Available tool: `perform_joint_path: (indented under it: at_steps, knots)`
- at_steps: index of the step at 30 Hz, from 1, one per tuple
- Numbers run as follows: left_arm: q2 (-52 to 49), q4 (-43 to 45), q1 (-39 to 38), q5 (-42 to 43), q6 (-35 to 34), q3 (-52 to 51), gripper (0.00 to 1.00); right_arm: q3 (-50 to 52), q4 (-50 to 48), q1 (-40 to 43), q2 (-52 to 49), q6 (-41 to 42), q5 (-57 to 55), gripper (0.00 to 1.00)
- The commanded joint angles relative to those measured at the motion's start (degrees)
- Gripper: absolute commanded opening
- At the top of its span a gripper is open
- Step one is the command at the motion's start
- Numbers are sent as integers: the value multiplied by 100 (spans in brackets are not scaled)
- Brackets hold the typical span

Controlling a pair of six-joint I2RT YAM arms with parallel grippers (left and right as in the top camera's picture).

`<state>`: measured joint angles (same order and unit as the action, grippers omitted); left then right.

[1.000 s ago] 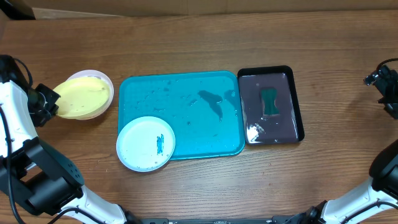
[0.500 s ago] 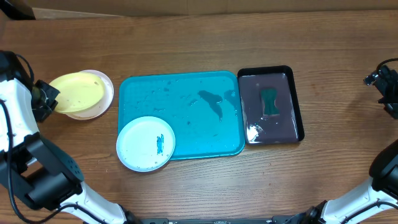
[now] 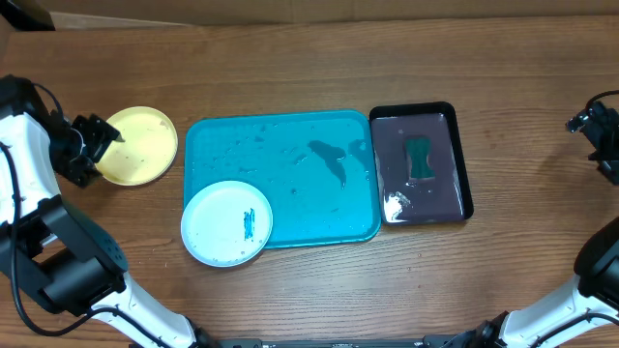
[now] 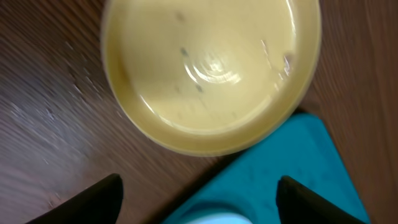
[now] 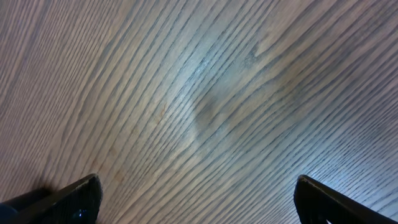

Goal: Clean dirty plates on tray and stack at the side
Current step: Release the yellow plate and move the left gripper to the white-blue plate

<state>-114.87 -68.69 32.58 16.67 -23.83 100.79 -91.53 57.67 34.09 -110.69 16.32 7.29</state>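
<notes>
The yellow-green plate (image 3: 142,145) lies flat on top of a pale pink plate to the left of the turquoise tray (image 3: 309,193). In the left wrist view this plate (image 4: 211,68) shows a few small dark specks. My left gripper (image 3: 103,135) sits just off the plate's left edge, open and empty; its fingertips (image 4: 93,202) frame the tray corner (image 4: 298,168). A pale blue plate (image 3: 224,224) with a teal smear rests on the tray's front-left corner, overhanging the rim. My right gripper (image 5: 199,202) hangs open over bare wood at the far right (image 3: 602,126).
A black tray (image 3: 455,198) holding a green sponge (image 3: 418,158) and some water stands against the turquoise tray's right side. Water drops and dark smears lie on the turquoise tray's floor.
The left gripper held the yellow-green plate tilted, lowered it flat, then opened and let it go. The right arm has not moved.
</notes>
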Motion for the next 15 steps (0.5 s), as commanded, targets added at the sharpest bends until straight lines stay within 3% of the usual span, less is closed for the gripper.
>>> perform_joint_path:
  at_steps: [1, 2, 3, 4, 5, 9, 15]
  knots:
    - [184, -551, -120, 1220, 431, 199, 68, -101, -33, 7, 131, 22, 28, 100]
    - [199, -800, -162, 1364, 610, 199, 60, -101, -33, 7, 131, 24, 28, 100]
    - [201, -1088, -219, 1453, 826, 199, 45, -101, -33, 7, 131, 24, 28, 100]
    - [201, -1427, -302, 1491, 1099, 197, 19, -101, -33, 7, 131, 22, 28, 100]
    - [201, -1690, -378, 1486, 1335, 190, 7, -101, -33, 7, 131, 22, 28, 100]
    - [205, -2747, -879, 1558, 2629, 83, 4, -101, -33, 7, 131, 22, 28, 100]
    - [498, -2809, -1818, 2081, 3244, -570, 4, -101, -33, 7, 131, 22, 28, 100]
